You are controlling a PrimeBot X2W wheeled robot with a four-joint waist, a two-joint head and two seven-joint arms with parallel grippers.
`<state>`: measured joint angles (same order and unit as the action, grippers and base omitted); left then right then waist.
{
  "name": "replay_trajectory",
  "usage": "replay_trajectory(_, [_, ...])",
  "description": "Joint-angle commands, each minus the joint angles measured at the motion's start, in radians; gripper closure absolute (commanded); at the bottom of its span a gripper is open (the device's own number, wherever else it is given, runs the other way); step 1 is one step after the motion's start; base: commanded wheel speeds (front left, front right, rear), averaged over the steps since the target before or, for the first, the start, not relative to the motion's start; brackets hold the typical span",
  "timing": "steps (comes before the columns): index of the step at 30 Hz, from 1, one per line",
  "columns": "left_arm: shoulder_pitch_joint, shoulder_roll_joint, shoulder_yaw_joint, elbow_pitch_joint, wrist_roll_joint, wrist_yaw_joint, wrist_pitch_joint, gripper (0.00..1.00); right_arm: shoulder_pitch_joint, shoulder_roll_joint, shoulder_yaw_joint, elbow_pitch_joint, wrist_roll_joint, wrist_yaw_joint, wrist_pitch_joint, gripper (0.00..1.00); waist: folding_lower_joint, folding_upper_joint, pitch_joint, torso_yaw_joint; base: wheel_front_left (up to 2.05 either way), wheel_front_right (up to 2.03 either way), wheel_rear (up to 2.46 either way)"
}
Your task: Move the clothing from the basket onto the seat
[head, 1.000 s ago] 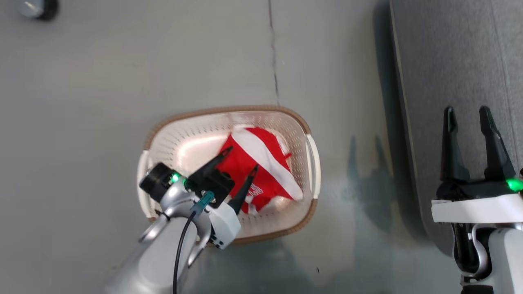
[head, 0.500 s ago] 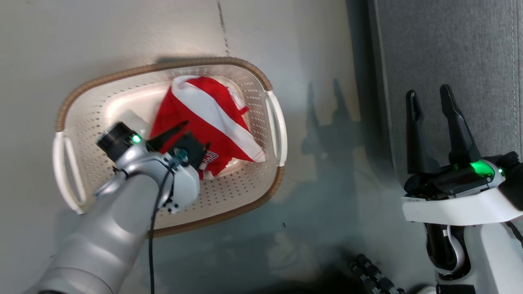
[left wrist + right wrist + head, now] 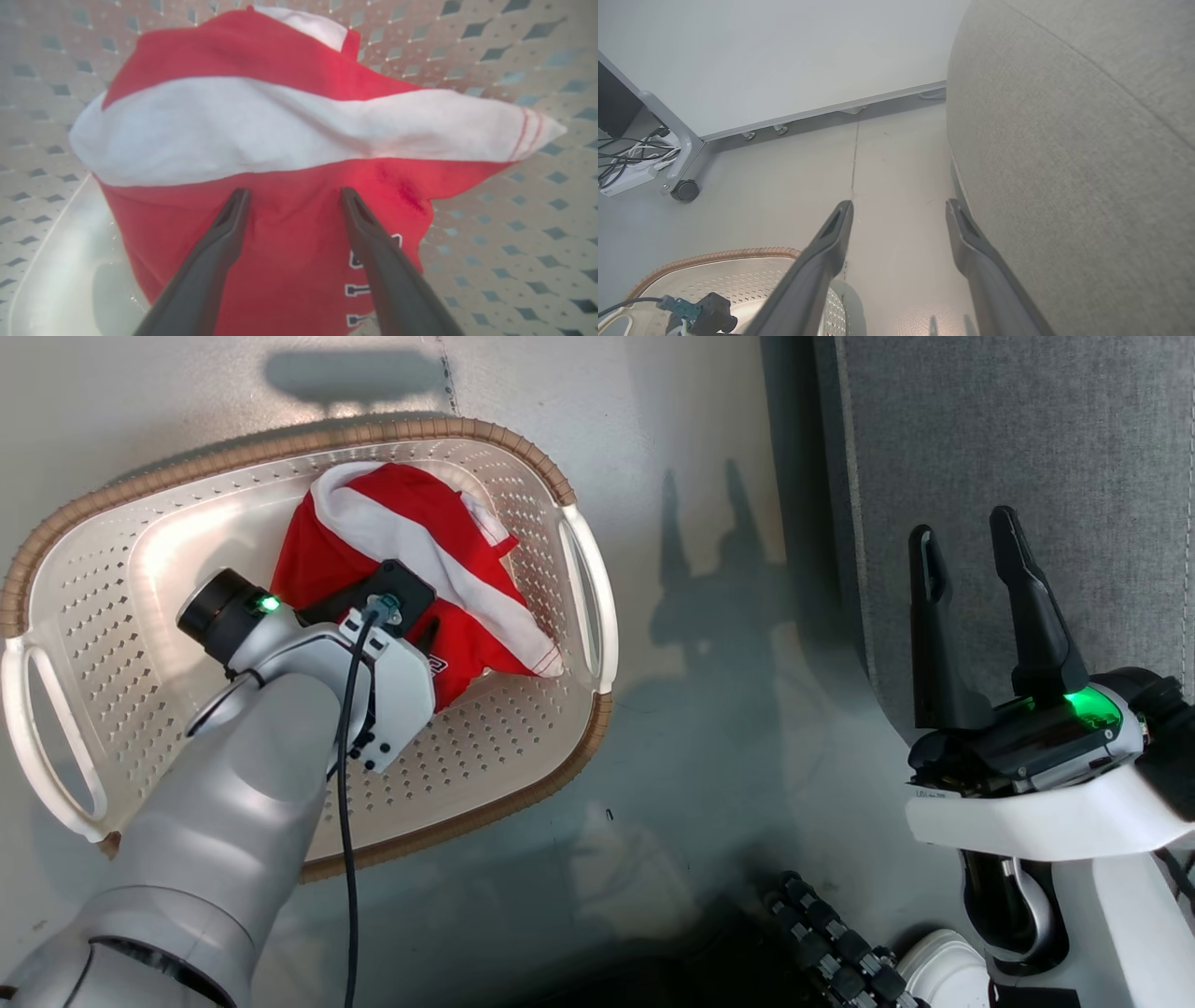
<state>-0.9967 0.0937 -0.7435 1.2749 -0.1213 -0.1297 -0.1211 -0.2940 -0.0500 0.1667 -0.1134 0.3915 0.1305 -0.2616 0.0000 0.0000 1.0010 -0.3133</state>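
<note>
We note the clothing (image 3: 299, 126) bunched in the basket (image 3: 523, 747), toward the end nearest the seat (image 3: 1027, 429). Left jaws spread wide, down inside the basket, tips at the red cloth just below the white stripe, nothing clamped. Right jaws wide and empty, above the floor (image 3: 700, 728) beside the seat's edge

Black, white-outlined characters (image 3: 357, 290) on the red clothing (image 3: 289, 261) are cut off by folds; none reads whole; a small print strip (image 3: 934, 792) on the white base of the right gripper (image 3: 963, 523) is too small to read.
</note>
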Motion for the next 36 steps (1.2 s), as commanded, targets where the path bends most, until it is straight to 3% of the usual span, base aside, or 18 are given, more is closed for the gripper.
replay_trajectory(1, [-0.026,0.016,-0.002,0.006,-0.011,-0.001,0.013,0.0,0.006,-0.002,-0.002,-0.006,-0.012,0.0,-0.005,0.0,0.0,0.0,0.002,0.001,0.0,0.0,0.0])
replay_trajectory(10, [-0.035,0.053,-0.049,0.015,0.003,0.03,0.214,0.0,0.028,-0.002,0.002,-0.047,-0.044,0.0,-0.005,0.0,0.0,0.0,0.019,0.01,0.0,0.0,0.0])
replay_trajectory(16, [-0.045,0.085,-0.078,0.016,0.027,0.091,0.311,0.0,0.036,-0.002,0.018,-0.059,-0.069,0.0,-0.005,0.0,0.0,0.0,0.029,0.016,0.0,0.0,0.0])
replay_trajectory(23, [-0.044,0.077,-0.055,0.014,-0.017,0.08,0.254,0.0,0.038,-0.001,0.013,-0.062,-0.073,0.0,-0.005,0.0,0.0,0.0,0.036,0.02,0.0,0.0,0.0])
replay_trajectory(36, [-0.05,0.068,-0.086,0.016,-0.016,0.106,0.305,0.0,0.045,-0.001,0.022,-0.073,-0.112,0.0,-0.005,0.0,0.0,0.0,0.04,0.016,0.0,0.0,0.0])
